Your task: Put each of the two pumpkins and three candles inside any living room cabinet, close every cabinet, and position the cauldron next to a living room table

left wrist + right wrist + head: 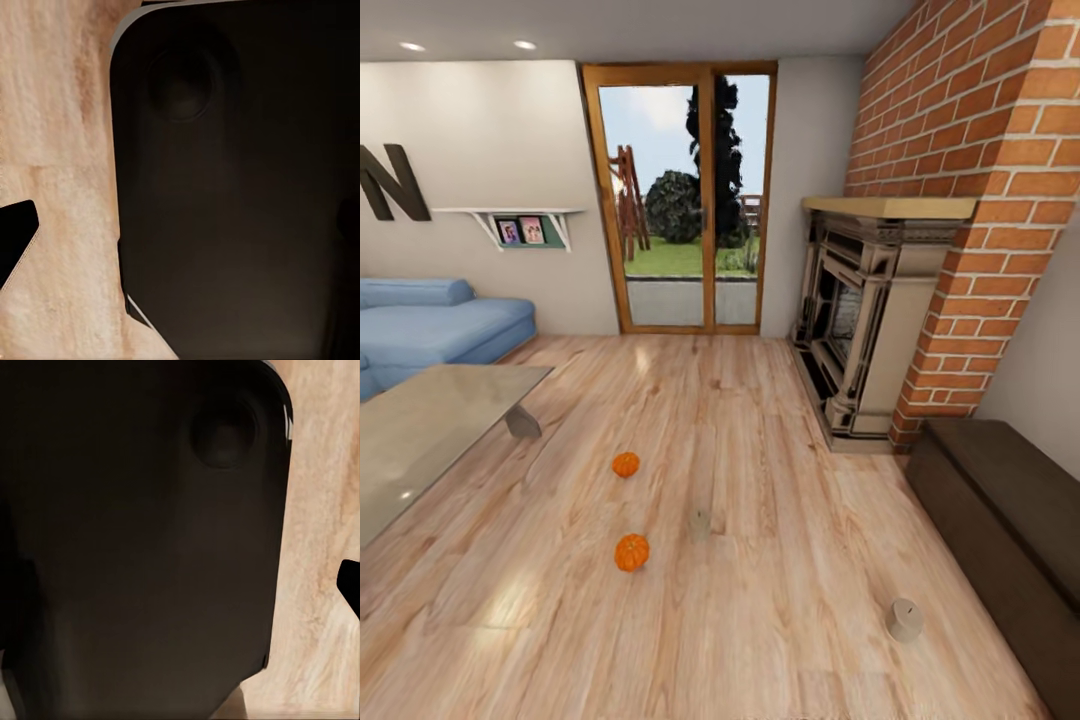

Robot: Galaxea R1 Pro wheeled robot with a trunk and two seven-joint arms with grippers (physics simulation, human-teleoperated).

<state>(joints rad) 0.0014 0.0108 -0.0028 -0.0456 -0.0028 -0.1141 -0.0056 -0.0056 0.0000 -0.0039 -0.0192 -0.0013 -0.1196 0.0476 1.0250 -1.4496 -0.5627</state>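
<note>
Two orange pumpkins lie on the wood floor, one farther off point(625, 464) and one nearer point(631, 552). A pale candle point(700, 521) stands just right of them, and a second candle point(905, 619) stands close to the long dark-brown cabinet point(1000, 530) along the right wall, whose fronts look shut. The glass-topped table point(430, 430) is at the left. The cauldron and the third candle are out of view. Each wrist view holds a dark robot panel over the floor, with a black fingertip point(15, 240) point(351, 585) at the edge.
A blue sofa point(430, 325) sits behind the table. The cream fireplace point(860, 330) in red brick stands ahead on the right, beyond the cabinet. A glass door point(680, 200) is straight ahead. Open floor stretches between table and cabinet.
</note>
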